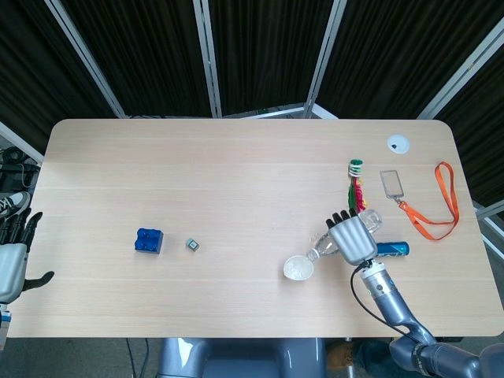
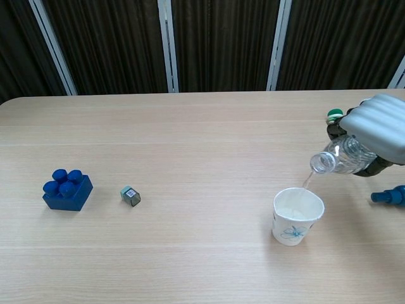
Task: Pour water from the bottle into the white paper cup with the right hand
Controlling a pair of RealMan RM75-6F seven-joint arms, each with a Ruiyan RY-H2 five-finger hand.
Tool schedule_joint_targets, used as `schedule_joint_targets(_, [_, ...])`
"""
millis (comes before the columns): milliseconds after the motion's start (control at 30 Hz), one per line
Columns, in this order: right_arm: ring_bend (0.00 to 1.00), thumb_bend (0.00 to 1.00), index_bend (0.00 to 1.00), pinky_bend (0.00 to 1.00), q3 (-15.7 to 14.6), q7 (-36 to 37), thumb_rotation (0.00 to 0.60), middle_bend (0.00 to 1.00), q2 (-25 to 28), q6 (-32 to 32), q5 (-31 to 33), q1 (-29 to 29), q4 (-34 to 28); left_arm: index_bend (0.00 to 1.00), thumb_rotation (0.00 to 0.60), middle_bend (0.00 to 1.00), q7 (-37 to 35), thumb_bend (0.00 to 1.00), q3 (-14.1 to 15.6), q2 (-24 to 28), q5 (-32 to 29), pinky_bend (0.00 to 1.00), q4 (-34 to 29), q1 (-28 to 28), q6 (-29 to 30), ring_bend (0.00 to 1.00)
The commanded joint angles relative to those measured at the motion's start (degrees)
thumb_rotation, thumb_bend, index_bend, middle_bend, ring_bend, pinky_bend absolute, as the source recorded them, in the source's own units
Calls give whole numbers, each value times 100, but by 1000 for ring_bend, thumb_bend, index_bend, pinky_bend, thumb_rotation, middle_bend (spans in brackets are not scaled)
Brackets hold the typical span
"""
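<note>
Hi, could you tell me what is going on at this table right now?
The robot's right hand holds a clear bottle tipped on its side, its open mouth above and just to the right of the white paper cup standing on the table. A thin stream of water runs from the mouth into the cup. The left hand hangs off the table's left edge, holding nothing. A blue block and a small cube sit untouched to the right of that hand.

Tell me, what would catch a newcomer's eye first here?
The silver right hand near the table's right edge holds a clear bottle tipped over a white paper cup, its mouth just above the rim. Far to the left sits a bright blue block, and an orange lanyard lies at the right end.
</note>
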Motion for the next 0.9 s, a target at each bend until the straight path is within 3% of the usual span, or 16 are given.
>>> schedule_joint_targets(33, [513,297,609,505,102,569,600,596,128,-116,184,-21,-323,0,600,0,8,23,-2,-3,-6,0,-1,-3,-1,0])
schedule_joint_targets(367, [513,305,609,505,462,2490,600,595,290,-329,585,-1,-776,0,600,0,37,25,-26,-27,-89,0,30,-39,-46,0])
schedule_joint_targets(433, [513,308,608,505,607,3164,600,595,300,-522,790,31,-849,0,600,0,56,24,-35,-38,-125,0,43,-58,-75,0])
schedule_joint_targets(500, [513,308,607,505,802,4357,600,595,302,-982,1114,99,-868,0,600,0,117,24,-69,-73,-215,0,80,-84,-83,0])
schedule_joint_targets(667, [513,308,602,505,885,6057,600,595,180,-1356,1094,193,-476,0,600,0,230,25,-97,-146,-318,0,101,-113,-71,0])
schedule_joint_targets(900, [513,319,602,505,842,7249,600,595,-228,-1416,920,295,379,0,600,0,350,24,-101,-209,-440,0,111,-162,-116,0])
